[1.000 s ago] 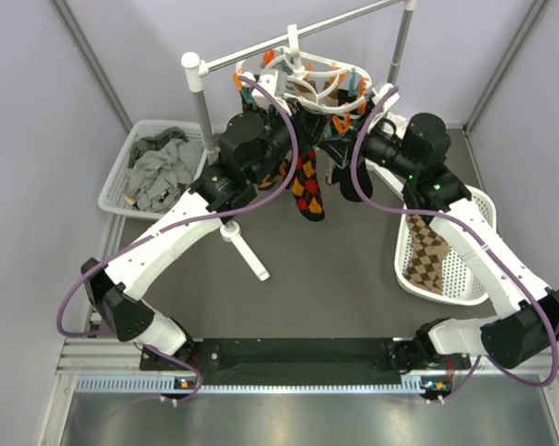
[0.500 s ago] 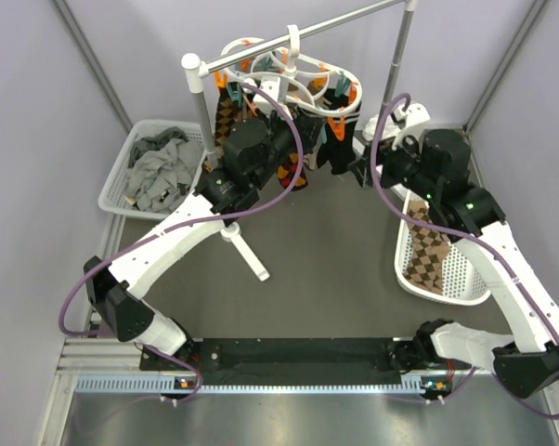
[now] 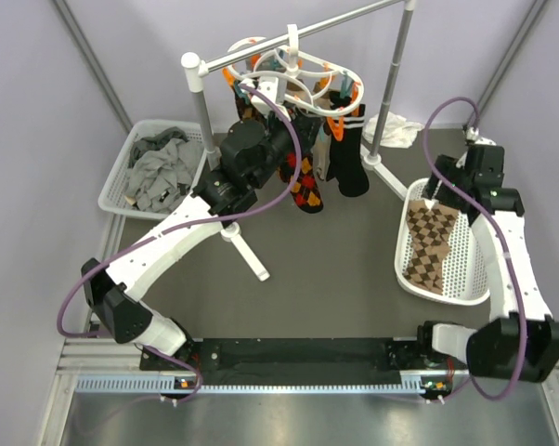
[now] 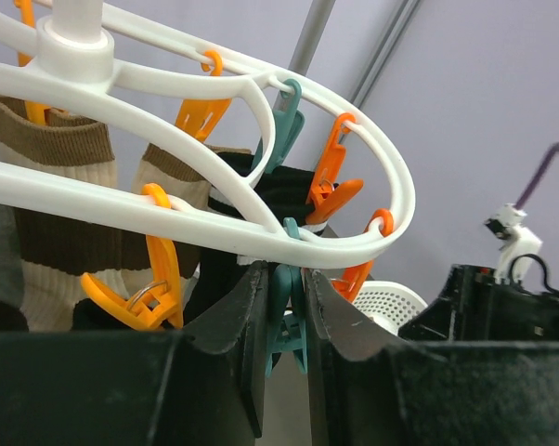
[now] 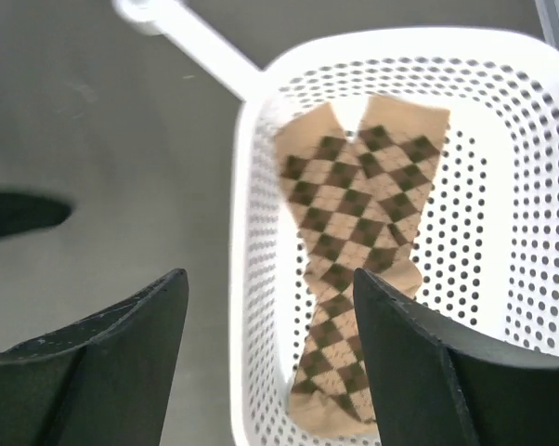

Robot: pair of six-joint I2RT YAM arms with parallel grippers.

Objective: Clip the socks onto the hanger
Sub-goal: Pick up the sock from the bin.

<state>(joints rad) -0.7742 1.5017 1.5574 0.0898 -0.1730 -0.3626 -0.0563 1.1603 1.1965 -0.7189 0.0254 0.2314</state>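
The white oval-ring hanger (image 3: 293, 74) hangs by its hook from the rail, with several argyle socks (image 3: 305, 182) clipped under it. It fills the left wrist view (image 4: 261, 214) with orange and teal clips. My left gripper (image 4: 286, 279) is shut on a teal clip (image 4: 287, 321) just under the ring; in the top view it sits at the hanger's near side (image 3: 278, 139). My right gripper (image 5: 270, 288) is open and empty above the left rim of a white basket (image 3: 465, 279) holding a brown argyle sock (image 5: 354, 232), which also shows in the top view (image 3: 430, 243).
A white-and-silver rail stand (image 3: 203, 88) has feet (image 3: 247, 253) spreading on the dark floor. A white basket of plain grey socks (image 3: 154, 167) stands at the left. A white cloth (image 3: 396, 128) lies behind the right post. Purple walls close in on both sides.
My right arm has pulled away from the hanger, to the right and over the basket. The hanger has swung back under the rail. My left gripper stays at the hanger.
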